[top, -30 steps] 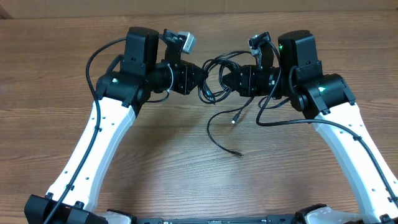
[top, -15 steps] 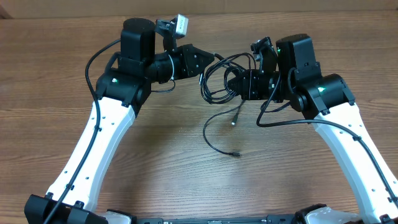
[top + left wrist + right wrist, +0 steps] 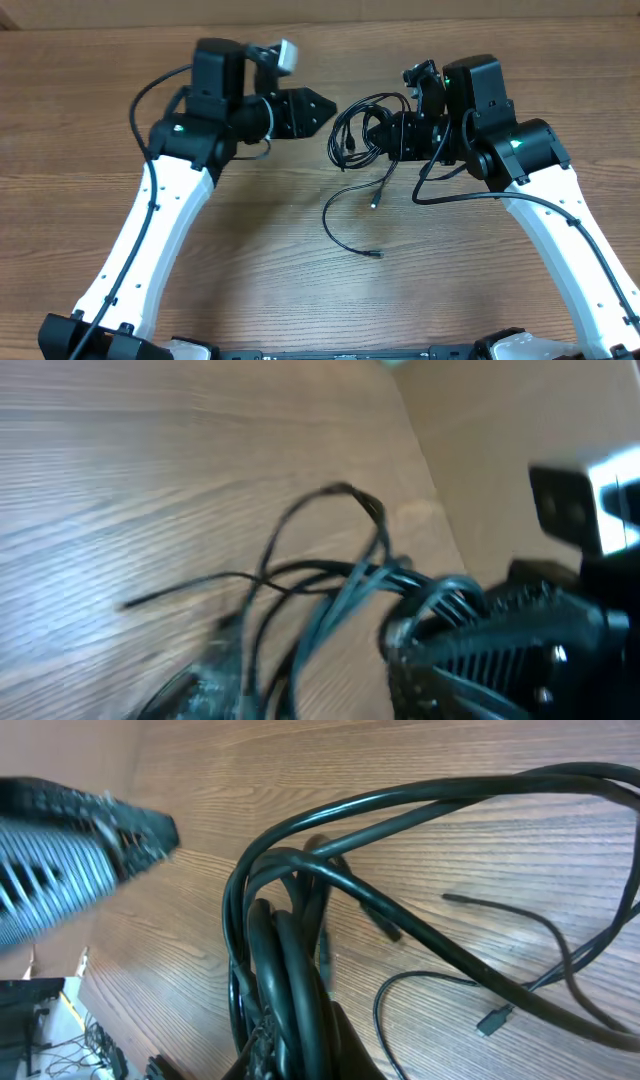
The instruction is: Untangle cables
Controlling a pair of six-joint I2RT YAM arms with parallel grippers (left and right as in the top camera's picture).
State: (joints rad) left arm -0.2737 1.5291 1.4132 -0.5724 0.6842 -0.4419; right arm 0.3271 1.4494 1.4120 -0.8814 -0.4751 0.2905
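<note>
Overhead: cables (image 3: 352, 130) tight in right tool (image 3: 376, 136); left tool (image 3: 322, 108) well apart

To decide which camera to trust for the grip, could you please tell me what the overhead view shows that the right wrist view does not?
Only overhead: both white arms whole, and where the cable bundle sits between them. Only right wrist: the bundle's single strands close up, where the right gripper clamps them. Both: the bundle in the right gripper, the left gripper apart from it, and a small plug hanging over the wooden table.
</note>
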